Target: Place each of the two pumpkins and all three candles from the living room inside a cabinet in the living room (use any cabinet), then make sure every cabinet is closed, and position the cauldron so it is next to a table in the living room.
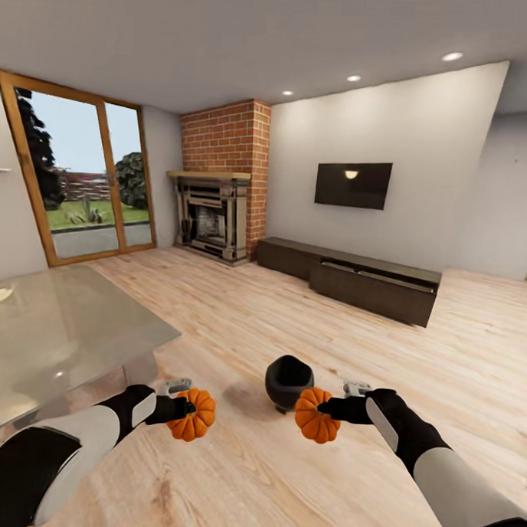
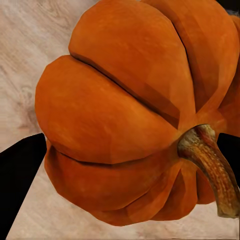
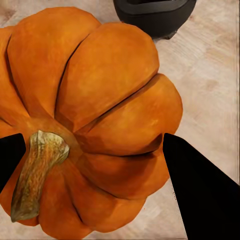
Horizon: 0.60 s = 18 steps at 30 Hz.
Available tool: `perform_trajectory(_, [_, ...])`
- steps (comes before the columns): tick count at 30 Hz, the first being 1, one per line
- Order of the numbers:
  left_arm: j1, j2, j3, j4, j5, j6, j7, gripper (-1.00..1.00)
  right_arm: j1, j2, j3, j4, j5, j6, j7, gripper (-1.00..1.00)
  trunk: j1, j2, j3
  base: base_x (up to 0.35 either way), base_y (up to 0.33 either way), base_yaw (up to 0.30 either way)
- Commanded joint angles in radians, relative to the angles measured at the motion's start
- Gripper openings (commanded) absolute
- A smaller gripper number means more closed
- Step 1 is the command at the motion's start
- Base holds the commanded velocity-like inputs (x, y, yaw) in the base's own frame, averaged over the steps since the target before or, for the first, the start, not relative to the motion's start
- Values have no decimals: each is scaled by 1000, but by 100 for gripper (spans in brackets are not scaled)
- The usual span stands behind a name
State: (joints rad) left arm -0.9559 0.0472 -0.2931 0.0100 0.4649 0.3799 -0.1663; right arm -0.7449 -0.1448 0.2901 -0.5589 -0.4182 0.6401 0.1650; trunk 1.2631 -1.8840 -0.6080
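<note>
Each of my hands holds an orange ribbed pumpkin above the wooden floor. My left gripper (image 1: 182,410) is shut on one pumpkin (image 1: 194,414) (image 2: 125,110), whose brown stem shows up close. My right gripper (image 1: 328,409) is shut on the other pumpkin (image 1: 315,415) (image 3: 90,125). The black cauldron (image 1: 287,381) (image 3: 155,15) stands on the floor just beyond the right pumpkin. The glass-topped table (image 1: 53,331) lies at my left. The long dark-brown cabinet (image 1: 374,285) runs along the far wall, with a drawer front pulled out a little. No candle is in sight.
A brick fireplace (image 1: 216,208) fills the far corner and a TV (image 1: 353,184) hangs above the cabinet. Glass patio doors (image 1: 83,179) are at the left. Bare wooden floor (image 1: 292,318) stretches between me and the cabinet.
</note>
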Motion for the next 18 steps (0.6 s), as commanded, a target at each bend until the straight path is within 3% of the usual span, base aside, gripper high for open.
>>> perform_trajectory(1, [-1,-4,-6,1,9,2,-4,-100,-1,-1,4,-1,-1,3,1,-100,-4,7,3,0,0,-274])
perform_trajectory(18, [-1,-27,-6,1,9,2,-5,-100,0,-1,4,-1,-1,3,1,-100,-69,126,68,0,0,-274])
